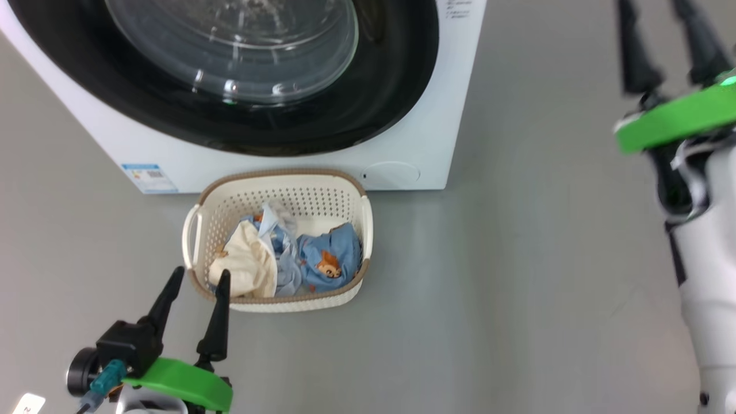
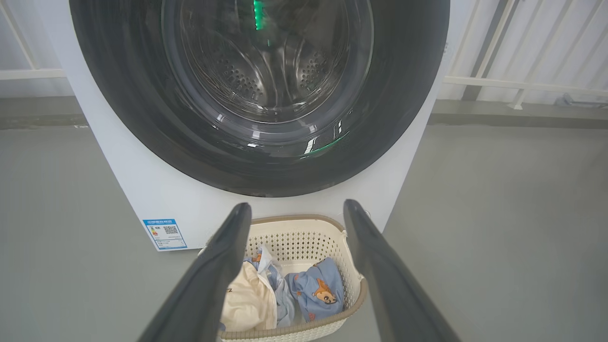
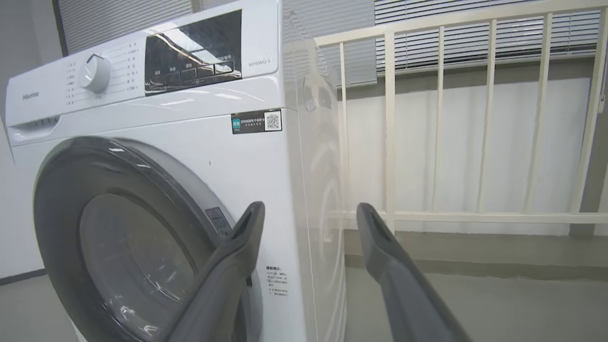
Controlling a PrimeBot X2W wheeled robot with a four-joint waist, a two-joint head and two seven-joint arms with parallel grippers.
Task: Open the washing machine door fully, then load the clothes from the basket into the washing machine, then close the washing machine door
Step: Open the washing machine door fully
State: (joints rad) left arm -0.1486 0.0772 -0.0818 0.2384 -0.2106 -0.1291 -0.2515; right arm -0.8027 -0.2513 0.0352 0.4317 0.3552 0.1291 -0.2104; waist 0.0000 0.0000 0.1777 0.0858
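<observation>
Okay, I've left gripper (image 1: 201, 272) and right gripper (image 3: 309, 208) wide, empty; basket (image 1: 339, 178) of clothes (image 1: 325, 259) just past left tips, door (image 3: 71, 213) shut ahead.

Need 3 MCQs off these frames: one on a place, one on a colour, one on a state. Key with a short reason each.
1. Where is the basket relative to the washing machine?
A. on top of it
B. on the floor in front of it
C. inside it

2. What colour is the basket's rim?
A. brown
B. blue
C. red

3. The left gripper is:
A. shut on a garment
B. shut on a basket handle
C. open, holding nothing

Key:
1 B, it stands on the grey floor at the machine's front.
2 A, a brown band tops the cream walls.
3 C, its fingers are spread with nothing gripped.
</observation>
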